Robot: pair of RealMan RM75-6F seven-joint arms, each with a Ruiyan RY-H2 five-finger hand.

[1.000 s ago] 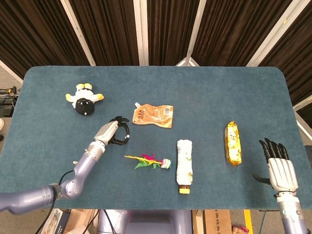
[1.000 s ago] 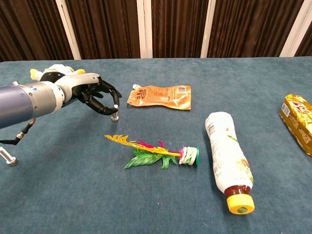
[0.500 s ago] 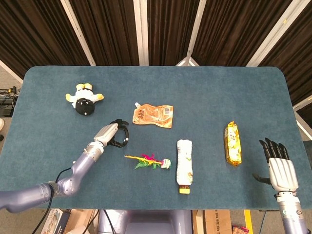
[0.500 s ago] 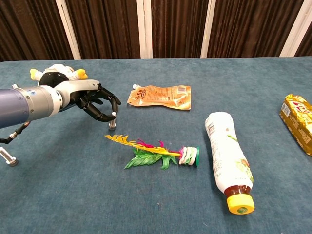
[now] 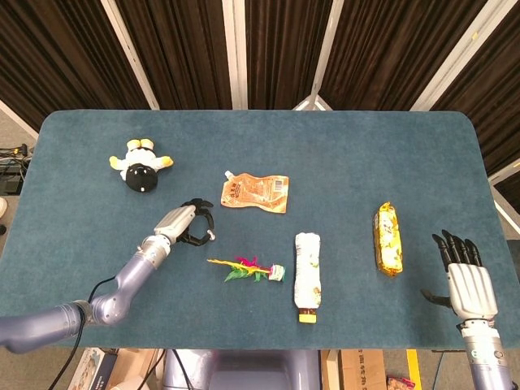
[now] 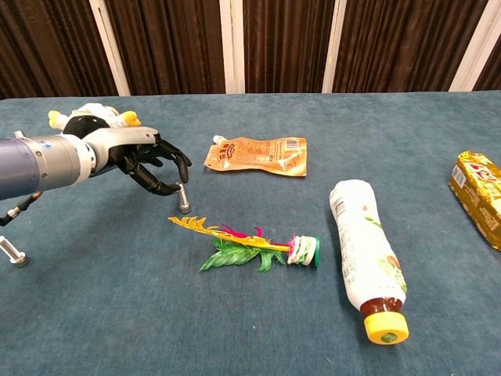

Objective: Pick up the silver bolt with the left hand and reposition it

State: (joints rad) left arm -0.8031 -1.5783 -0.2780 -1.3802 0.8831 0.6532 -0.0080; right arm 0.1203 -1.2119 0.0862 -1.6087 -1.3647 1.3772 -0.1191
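Note:
The silver bolt (image 6: 183, 199) stands upright on the blue table cloth, just left of the feather toy; in the head view the bolt (image 5: 211, 236) shows just past the fingertips. My left hand (image 6: 145, 162) hovers beside it on its left, fingers curled and spread. The thumb tip lies close to the bolt's top end and the other fingers are clear above it. The left hand (image 5: 185, 222) holds nothing. My right hand (image 5: 465, 280) is at the table's front right edge, fingers straight and apart, empty.
A second bolt (image 6: 12, 253) lies front left. A colourful feather toy (image 6: 249, 247) lies right of the bolt, an orange pouch (image 6: 258, 155) behind it, and a lying bottle (image 6: 364, 257) further right. A plush toy (image 5: 140, 165) sits back left, a yellow packet (image 5: 387, 238) right.
The left hand carried the bolt down and slightly nearer, set it upright on the cloth, and its fingers have spread away from it. The right hand has not moved.

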